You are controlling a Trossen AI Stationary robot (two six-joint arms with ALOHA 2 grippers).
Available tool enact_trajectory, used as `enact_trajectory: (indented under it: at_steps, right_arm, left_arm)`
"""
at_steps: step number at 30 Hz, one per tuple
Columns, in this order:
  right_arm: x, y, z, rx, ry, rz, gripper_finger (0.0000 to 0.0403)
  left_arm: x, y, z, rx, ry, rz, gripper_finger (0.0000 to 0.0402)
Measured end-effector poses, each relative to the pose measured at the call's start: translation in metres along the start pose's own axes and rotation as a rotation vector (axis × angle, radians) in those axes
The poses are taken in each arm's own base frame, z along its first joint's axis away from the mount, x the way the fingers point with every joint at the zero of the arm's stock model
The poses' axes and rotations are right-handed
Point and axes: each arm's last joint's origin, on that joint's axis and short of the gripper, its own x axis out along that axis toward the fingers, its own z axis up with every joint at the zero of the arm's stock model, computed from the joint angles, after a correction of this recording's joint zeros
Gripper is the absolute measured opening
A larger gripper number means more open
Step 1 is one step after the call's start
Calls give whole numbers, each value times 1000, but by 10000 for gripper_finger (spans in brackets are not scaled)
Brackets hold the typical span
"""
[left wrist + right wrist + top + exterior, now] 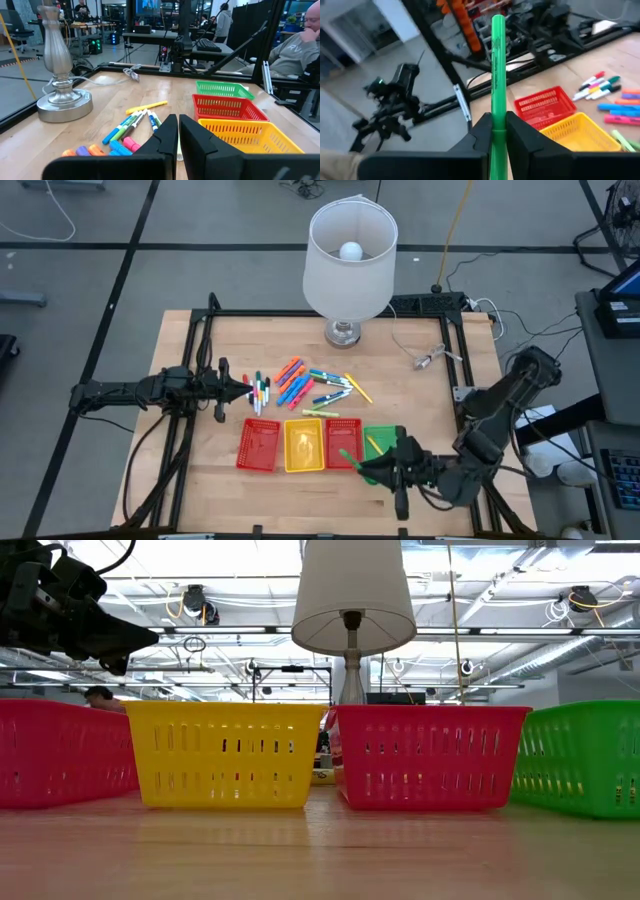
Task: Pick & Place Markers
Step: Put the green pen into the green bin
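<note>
While most of the markers [305, 385] lay scattered on the wooden table [180, 480] between the lamp [347, 260] and the row of trays, the right gripper [372, 468] hovered near the front edge, just beside the green tray [382, 438], with its fingers clamped on a green marker [497, 75]. The left gripper [243, 389] waited at the left end of the pile, fingers together and empty.

As for progress, the job looked barely begun. The overhead view showed what seemed a yellow marker in the green tray, though I could not tell for certain; the other trays appeared bare. Nearly the whole pile remained to be sorted, and the green marker had not yet been let go.

The right wrist view alone made the grip plain: the green marker stood up straight between the two dark fingers, which the overhead view showed only as a green sliver. The left wrist view showed its own fingers [165, 137] pressed shut and the markers' colours close up, along with the lamp's metal base [62, 102] and people seated beyond the table. The low view gave the tray walls side by side but hid their contents and the pile behind them.
</note>
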Motion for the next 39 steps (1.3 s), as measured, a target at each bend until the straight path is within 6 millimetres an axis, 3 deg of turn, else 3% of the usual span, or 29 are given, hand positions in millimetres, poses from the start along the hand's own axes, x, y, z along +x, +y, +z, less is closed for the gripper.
enact_trajectory:
  at_steps: [6, 11, 18, 21, 26, 39]
  right_arm:
    - [-7, 19, 31, -106, 62, -54, 25]
    - [-8, -5, 28, -56, 170, -257, 24]
    - [3, -61, -19, 173, 424, -623, 25]
    - [8, -75, -43, 253, 437, -707, 26]
    - [16, -92, -79, 342, 511, -751, 24]
    - [27, -124, -135, 398, 544, -735, 28]
  left_arm:
    - [0, 0, 0, 0, 0, 0, 21]
    - [0, 0, 0, 0, 0, 0, 21]
    - [0, 0, 0, 0, 0, 0, 21]
    - [0, 0, 0, 0, 0, 0, 21]
    - [0, 0, 0, 0, 0, 0, 21]
    - [0, 0, 0, 0, 0, 0, 21]
